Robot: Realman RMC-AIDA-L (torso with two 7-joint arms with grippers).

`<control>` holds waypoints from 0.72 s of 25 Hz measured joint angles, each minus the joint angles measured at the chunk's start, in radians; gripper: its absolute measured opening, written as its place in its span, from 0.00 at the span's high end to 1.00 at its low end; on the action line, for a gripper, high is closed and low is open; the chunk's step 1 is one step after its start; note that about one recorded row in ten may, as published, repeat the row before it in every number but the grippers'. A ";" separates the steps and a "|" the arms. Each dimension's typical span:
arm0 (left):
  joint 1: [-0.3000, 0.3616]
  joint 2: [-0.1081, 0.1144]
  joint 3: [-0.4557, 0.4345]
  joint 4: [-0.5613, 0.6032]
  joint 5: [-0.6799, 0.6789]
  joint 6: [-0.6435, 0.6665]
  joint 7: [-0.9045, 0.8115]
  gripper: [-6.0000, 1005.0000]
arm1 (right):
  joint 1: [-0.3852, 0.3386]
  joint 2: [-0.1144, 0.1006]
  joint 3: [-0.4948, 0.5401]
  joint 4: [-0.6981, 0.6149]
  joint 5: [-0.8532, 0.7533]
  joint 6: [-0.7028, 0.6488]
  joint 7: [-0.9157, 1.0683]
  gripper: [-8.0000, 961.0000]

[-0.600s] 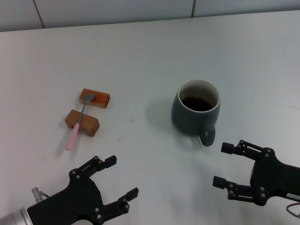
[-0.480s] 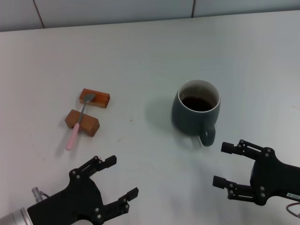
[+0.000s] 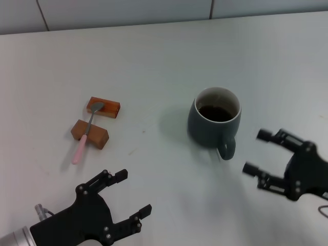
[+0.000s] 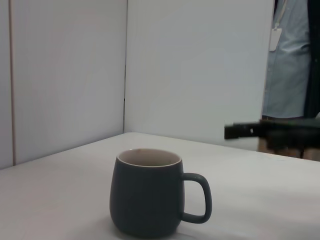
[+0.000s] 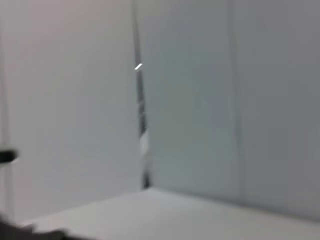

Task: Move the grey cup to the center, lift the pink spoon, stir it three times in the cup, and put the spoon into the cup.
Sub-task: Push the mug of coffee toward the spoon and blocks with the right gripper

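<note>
The surface [image 3: 154,61] is plain white and meets a pale panelled wall at its far edge. Directly on it stands the cup [image 3: 213,123], dark grey with a pale inner rim and dark liquid inside, its loop handle turned toward the robot and slightly to its right. To the robot's left, well apart from the cup, lie two brown wooden blocks: the far block [image 3: 104,107] and the near block [image 3: 89,133], just beside each other with a gap between. The spoon [image 3: 86,134] rests across both blocks, its metal bowl on the far one, and its pink handle end sticks out above the surface.
</note>
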 joint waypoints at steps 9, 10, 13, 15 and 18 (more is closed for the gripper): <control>-0.011 -0.001 0.000 -0.005 -0.001 0.002 0.001 0.16 | -0.037 -0.002 0.154 0.345 0.432 0.057 -0.494 0.24; -0.013 -0.001 0.000 -0.006 -0.001 0.003 0.001 0.16 | -0.030 -0.001 0.176 0.379 0.457 0.084 -0.551 0.24; -0.018 -0.001 0.000 -0.008 -0.001 0.003 0.001 0.16 | 0.000 0.001 0.241 0.471 0.498 0.169 -0.694 0.26; -0.020 -0.002 0.001 -0.009 -0.001 0.004 0.000 0.16 | 0.022 0.000 0.264 0.507 0.502 0.228 -0.745 0.27; -0.020 -0.002 0.002 -0.009 -0.001 0.004 -0.002 0.16 | 0.054 0.001 0.261 0.526 0.497 0.294 -0.766 0.31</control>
